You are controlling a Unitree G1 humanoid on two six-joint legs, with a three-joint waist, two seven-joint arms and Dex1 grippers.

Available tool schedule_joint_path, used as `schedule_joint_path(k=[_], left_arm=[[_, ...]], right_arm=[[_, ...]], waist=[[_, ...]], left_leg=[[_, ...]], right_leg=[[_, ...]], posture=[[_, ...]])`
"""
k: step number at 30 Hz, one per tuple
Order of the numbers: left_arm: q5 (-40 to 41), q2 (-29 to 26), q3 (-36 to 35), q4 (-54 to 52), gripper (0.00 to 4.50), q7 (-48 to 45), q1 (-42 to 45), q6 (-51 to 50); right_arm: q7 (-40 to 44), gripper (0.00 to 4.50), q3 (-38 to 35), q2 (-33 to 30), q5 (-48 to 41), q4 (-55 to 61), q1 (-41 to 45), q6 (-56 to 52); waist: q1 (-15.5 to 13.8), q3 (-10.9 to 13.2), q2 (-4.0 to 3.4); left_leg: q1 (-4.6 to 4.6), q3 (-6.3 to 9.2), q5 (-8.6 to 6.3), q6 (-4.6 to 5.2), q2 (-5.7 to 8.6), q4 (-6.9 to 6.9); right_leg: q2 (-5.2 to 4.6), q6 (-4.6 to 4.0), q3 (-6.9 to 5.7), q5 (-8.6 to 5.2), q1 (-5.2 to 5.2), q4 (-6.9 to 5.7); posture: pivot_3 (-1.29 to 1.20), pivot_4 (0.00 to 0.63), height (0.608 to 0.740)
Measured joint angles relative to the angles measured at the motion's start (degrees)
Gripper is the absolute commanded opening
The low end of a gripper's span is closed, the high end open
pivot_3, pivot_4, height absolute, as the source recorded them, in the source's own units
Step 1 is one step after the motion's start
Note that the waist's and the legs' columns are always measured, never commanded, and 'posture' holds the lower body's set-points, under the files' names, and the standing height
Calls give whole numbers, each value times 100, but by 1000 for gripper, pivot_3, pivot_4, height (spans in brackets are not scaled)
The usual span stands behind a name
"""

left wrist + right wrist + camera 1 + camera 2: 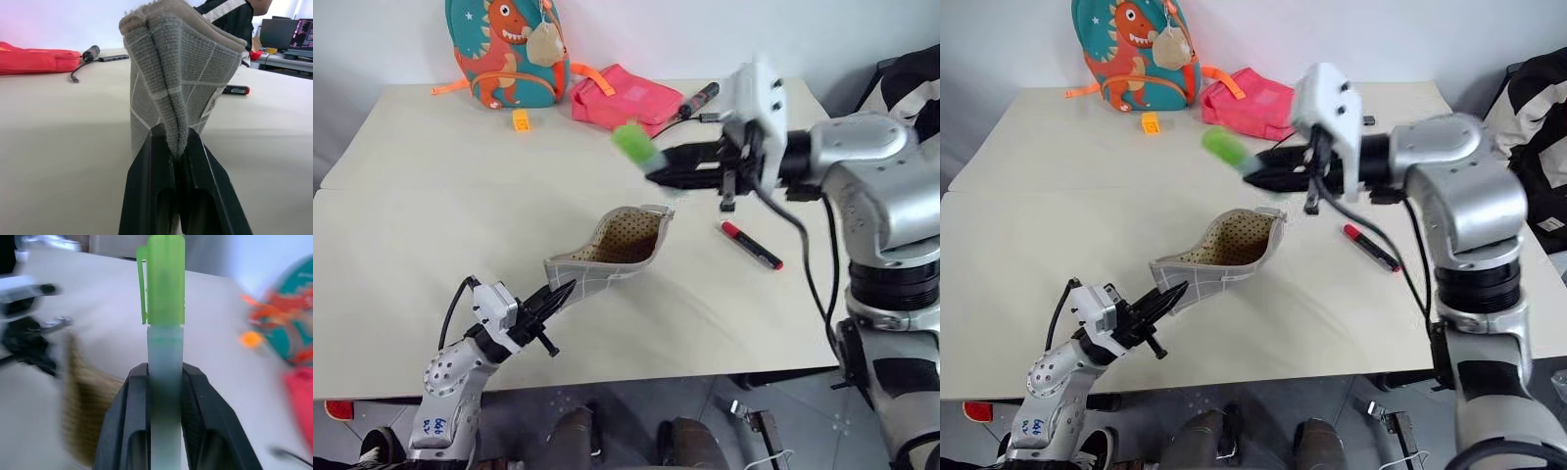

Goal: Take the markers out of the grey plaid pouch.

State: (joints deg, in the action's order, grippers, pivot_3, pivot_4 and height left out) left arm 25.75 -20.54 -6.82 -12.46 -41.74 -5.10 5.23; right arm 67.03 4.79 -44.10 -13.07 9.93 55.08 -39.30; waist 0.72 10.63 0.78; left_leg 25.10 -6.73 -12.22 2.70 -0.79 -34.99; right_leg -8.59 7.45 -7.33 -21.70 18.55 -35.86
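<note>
Two markers are already clear of the flat grey plaid fabric pouch [612, 245] in the head camera's view: the slim dark marker with a red tip [751, 245] lies on the pale worktop [431, 225] to the pouch's right, and the bright green-capped marker [634, 145] is raised above the pouch mouth in the right claw [658, 162], whose black fingers are narrowed onto its pale barrel. The left claw [556, 294] pinches the pouch's near corner tight and holds it lifted, so the beige dotted lining gapes toward the far side. At the worktop's far edge stand a teal dinosaur backpack [507, 51], a flat pink bag [626, 96] and a thick black-and-red cylinder with a cable [698, 98]. From the left wrist, the closed fingers [146, 196] clamp a fold of plaid cloth that rises upright between them. From the right wrist, the marker stands straight up between the pads [122, 431], gripped low on its barrel with the cap well past them. Held that low, it could pivot or slip if swung fast, and might roll off the worktop if released from height.
</note>
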Motion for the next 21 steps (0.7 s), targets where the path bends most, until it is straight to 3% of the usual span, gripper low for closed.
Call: schedule_joint_path(k=[4, 7, 14, 21], left_arm=[[89, -10, -151, 17, 0, 32, 9, -81], [96, -15, -178, 48, 0, 31, 24, -104], [97, -27, -173, 121, 0, 8, 48, -107], [97, -37, -175, 139, 0, -9, 47, -110]], right_arm=[[-100, 426, 473, -877, 890, -434, -1487, 931], [-309, 426, 872, -788, 1212, -603, -2394, 1313], [-789, 426, 841, -591, 1425, -737, -2514, 1520], [-866, 2763, 767, -438, 1385, -920, -2502, 1295]], waist=[[-63, -6, 10], [-20, 10, -18], [9, 7, -13], [-47, 2, -4]], left_leg=[[-3, -11, -1, 1, -3, 1], [-2, -35, 3, 5, -5, 2], [-8, -22, 6, 2, -10, -6], [-3, -15, 5, 0, -11, -4]], right_leg=[[3, 2, -2, 1, -7, 9], [5, 3, -3, 1, 4, 1], [7, 3, -10, 1, -6, 0], [6, 2, -5, 1, -3, 1]], posture=[[0, 150, 740], [0, 150, 740], [0, 150, 740], [0, 150, 740]])
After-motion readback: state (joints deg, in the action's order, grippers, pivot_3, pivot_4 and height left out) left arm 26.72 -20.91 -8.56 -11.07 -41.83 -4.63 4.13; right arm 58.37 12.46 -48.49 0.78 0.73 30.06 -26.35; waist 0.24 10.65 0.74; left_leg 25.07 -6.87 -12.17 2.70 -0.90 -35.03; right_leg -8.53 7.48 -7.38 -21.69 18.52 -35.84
